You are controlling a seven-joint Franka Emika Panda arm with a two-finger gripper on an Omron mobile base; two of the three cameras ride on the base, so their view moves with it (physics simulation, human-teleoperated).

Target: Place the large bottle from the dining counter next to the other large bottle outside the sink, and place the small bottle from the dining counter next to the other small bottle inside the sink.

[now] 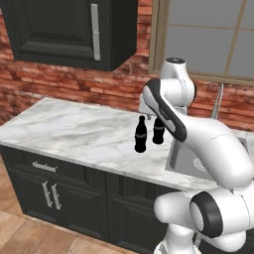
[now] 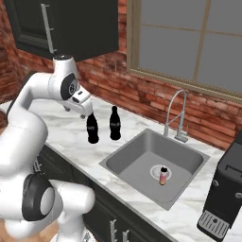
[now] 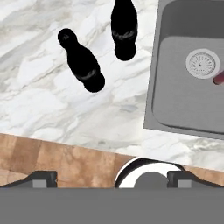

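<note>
Two large bottles, tall and glossy black, stand upright side by side on the marble counter left of the sink (image 2: 124, 150). One large bottle (image 2: 92, 128) (image 1: 141, 135) (image 3: 83, 66) is farther from the basin, the other large bottle (image 2: 115, 123) (image 1: 158, 130) (image 3: 124, 29) closer to it. Which one came from the dining counter I cannot tell. My gripper (image 2: 88, 113) (image 3: 113, 178) hangs open in the air, higher than the bottles and in front of them, toward the counter's front edge, holding nothing. The other small bottle (image 2: 163, 176) (image 3: 218, 78), pink, stands in the basin by the drain. The small bottle and the dining counter are out of view.
A chrome spring-neck faucet (image 2: 174, 112) rises behind the basin. A black coffee machine (image 2: 226, 189) stands at the far right. A dark wall cabinet (image 1: 74, 30) hangs over the counter's left part. Bare marble (image 1: 69, 129) stretches to the left of the bottles.
</note>
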